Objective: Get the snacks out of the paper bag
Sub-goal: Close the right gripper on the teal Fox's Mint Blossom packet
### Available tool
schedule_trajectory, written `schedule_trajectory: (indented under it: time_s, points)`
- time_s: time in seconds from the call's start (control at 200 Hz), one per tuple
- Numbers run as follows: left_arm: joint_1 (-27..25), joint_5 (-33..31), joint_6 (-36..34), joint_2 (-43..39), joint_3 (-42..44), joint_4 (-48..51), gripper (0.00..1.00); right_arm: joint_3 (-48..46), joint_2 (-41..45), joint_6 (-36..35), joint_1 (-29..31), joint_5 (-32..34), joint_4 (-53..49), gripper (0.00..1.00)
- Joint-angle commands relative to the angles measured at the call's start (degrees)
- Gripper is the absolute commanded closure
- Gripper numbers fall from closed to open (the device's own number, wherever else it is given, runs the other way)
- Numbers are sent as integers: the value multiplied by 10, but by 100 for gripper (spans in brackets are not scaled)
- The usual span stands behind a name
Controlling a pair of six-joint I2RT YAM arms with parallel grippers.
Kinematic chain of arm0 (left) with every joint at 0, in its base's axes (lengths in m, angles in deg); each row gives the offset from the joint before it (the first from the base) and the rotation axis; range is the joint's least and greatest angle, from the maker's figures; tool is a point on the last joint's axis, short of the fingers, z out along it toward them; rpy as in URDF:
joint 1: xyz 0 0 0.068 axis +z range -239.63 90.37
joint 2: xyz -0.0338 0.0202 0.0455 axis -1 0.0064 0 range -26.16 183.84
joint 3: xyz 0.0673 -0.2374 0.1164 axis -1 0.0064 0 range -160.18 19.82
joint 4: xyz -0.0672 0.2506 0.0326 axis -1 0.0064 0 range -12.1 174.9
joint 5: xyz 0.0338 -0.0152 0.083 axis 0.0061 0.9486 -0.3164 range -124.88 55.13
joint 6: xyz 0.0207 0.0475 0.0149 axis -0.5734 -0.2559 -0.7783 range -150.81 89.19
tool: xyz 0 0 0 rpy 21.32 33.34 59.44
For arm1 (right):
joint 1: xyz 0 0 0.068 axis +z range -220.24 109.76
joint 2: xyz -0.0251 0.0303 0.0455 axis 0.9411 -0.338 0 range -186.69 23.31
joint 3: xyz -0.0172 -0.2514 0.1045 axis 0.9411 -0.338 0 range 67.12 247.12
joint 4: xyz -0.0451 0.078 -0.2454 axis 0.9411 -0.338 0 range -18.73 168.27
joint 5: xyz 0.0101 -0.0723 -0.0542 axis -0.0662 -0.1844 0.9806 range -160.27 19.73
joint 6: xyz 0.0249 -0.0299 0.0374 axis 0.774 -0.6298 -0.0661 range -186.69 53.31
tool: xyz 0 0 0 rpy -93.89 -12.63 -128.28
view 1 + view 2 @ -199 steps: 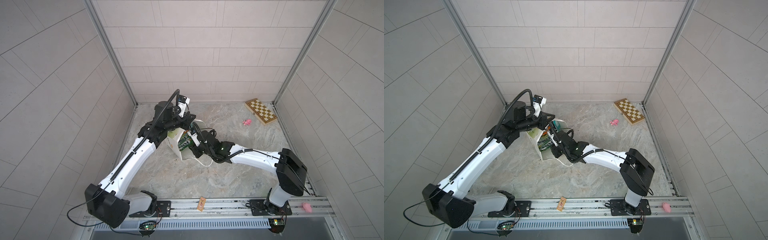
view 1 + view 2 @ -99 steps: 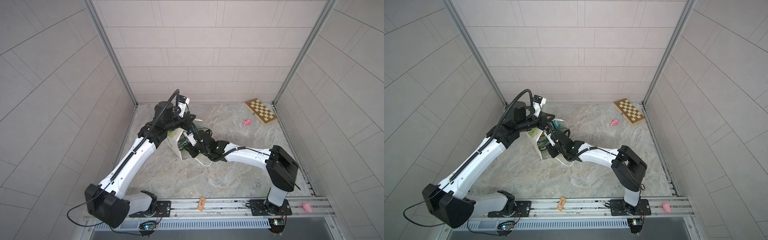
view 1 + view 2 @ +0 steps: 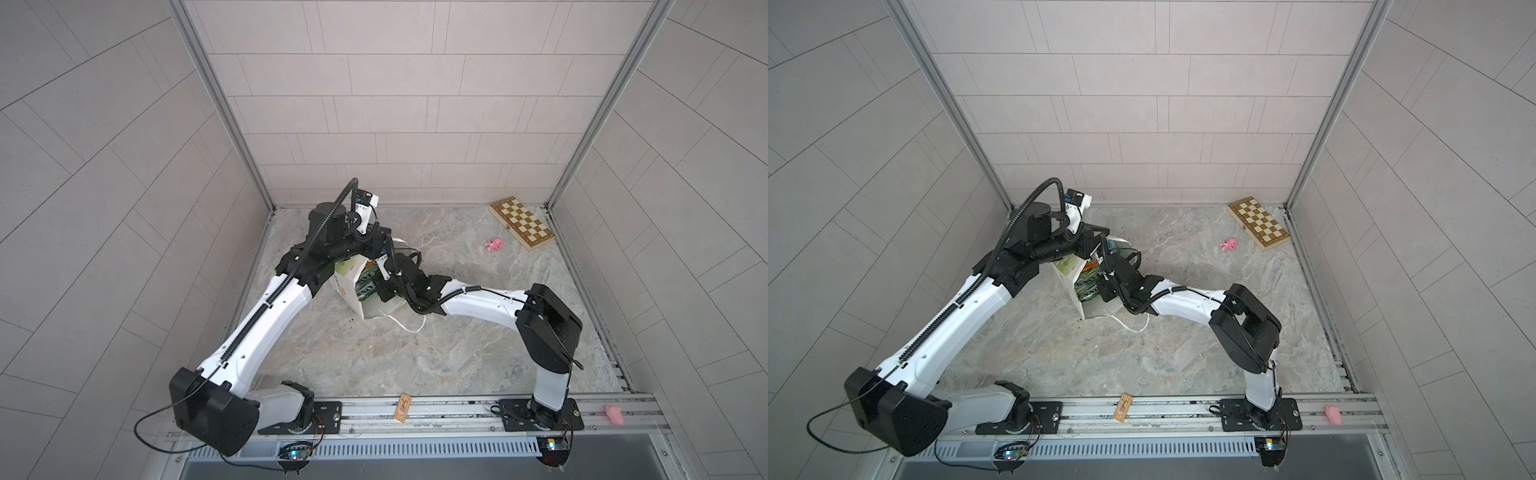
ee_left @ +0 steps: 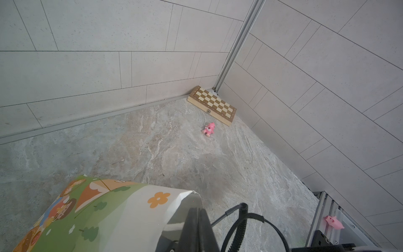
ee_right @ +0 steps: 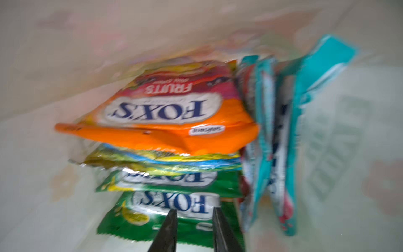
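Observation:
The white paper bag lies tipped over at the back left, its mouth facing right. My left gripper is shut on the bag's upper rim. My right gripper reaches into the mouth. In the right wrist view it is open, its fingertips straddling a green snack packet with a gap between them. Stacked behind are another green packet, a yellow-green one and an orange one. Teal packets stand on edge beside them.
A checkered board lies in the back right corner with a small pink toy just in front of it. The bag's white cord handle trails on the floor. A small tag and a pink figure sit on the front rail.
My right gripper has pushed deeper into the bag's mouth and its jaws have narrowed a little. The left arm and the bag have stayed put.

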Motion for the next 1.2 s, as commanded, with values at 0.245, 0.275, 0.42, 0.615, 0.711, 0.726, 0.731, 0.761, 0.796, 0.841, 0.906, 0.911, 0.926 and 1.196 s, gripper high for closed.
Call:
schedule_trajectory:
  time_s: [0.245, 0.275, 0.42, 0.615, 0.711, 0.726, 0.731, 0.761, 0.796, 0.841, 0.906, 0.911, 0.926, 1.196]
  points:
    - [-4, 27, 4, -13, 1, -17, 100, 46, -47, 9, 2, 134, -64, 73]
    - [-5, 27, 5, -13, 1, -17, 100, 50, -51, 11, 2, 138, -68, 73]
    - [-4, 28, 5, -12, 1, -17, 100, 66, -68, 17, 2, 151, -76, 72]
    - [-5, 31, 5, -12, 1, -17, 100, 101, -99, 20, 2, 153, -99, 70]
    - [-5, 31, 6, -12, 1, -18, 100, 114, -111, 24, 2, 166, -108, 71]
    - [-5, 30, 6, -12, 1, -18, 100, 117, -112, 24, 2, 167, -110, 72]
    - [-5, 30, 6, -11, 1, -17, 100, 117, -114, 24, 2, 167, -111, 73]
    - [-5, 30, 6, -11, 0, -18, 100, 121, -118, 24, 1, 167, -113, 74]
    - [-5, 30, 7, -11, 1, -18, 100, 127, -123, 23, 1, 168, -118, 76]
    - [-5, 28, 7, -11, 2, -18, 100, 135, -129, 21, 1, 167, -124, 82]
    - [-5, 23, 8, -11, 2, -18, 100, 139, -132, 16, 2, 162, -125, 93]
    - [-5, 22, 8, -10, 3, -18, 100, 139, -132, 16, 1, 161, -125, 94]
    - [-5, 22, 8, -11, 3, -18, 100, 139, -132, 16, 1, 160, -125, 95]
    - [-4, -28, 4, -11, 7, -10, 100, 105, -82, 12, 1, 132, -112, 100]
